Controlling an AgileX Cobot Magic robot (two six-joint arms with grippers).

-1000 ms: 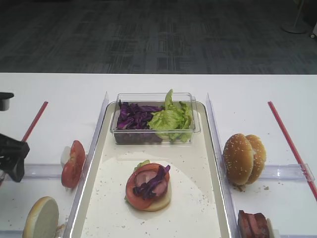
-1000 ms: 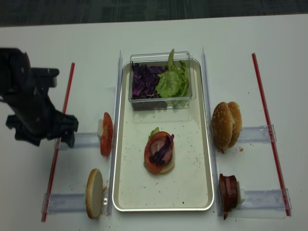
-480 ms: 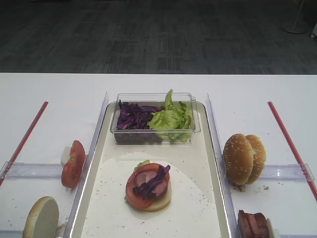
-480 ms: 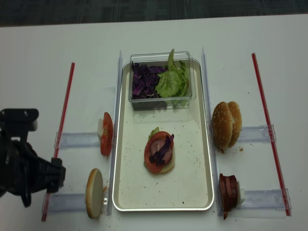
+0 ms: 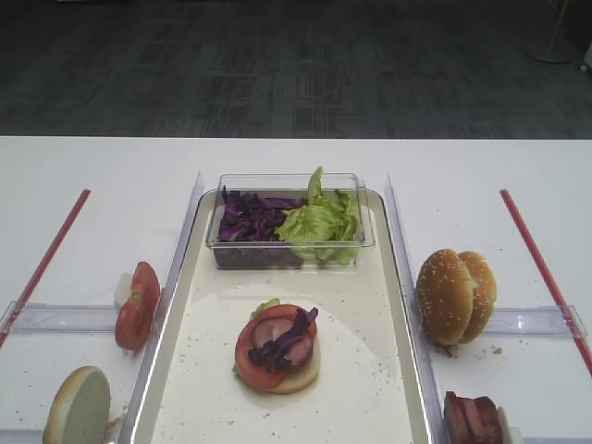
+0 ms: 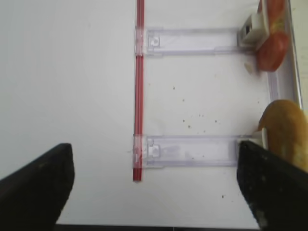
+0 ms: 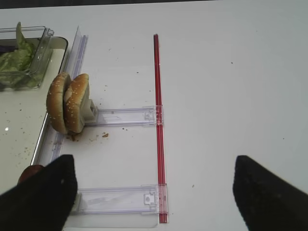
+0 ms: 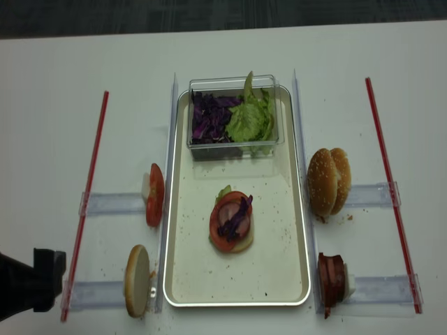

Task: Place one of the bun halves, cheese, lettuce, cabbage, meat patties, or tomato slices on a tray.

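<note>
The tray (image 8: 272,259) lies mid-table and carries a stack (image 8: 232,220) of bun half, lettuce, tomato slice, meat and cabbage shreds. Bun halves (image 8: 328,181) stand on edge to its right, with meat patties (image 8: 331,278) nearer the front. Left of the tray are tomato slices (image 8: 154,194) and a single bun half (image 8: 137,280). More cabbage (image 8: 208,117) and lettuce (image 8: 251,118) fill a clear tub. No cheese shows. My left gripper (image 6: 154,192) hangs open and empty over the table, left of that bun half (image 6: 286,132). My right gripper (image 7: 154,195) is open and empty, right of the bun halves (image 7: 67,102).
Clear plastic holders (image 8: 112,204) and red strips (image 8: 89,188) flank the tray on both sides. The clear tub (image 5: 289,220) sits at the tray's far end. My left arm (image 8: 28,283) shows at the front left corner.
My left arm has drawn back toward the front left corner and has left the first overhead view. The food and tray have not moved.
</note>
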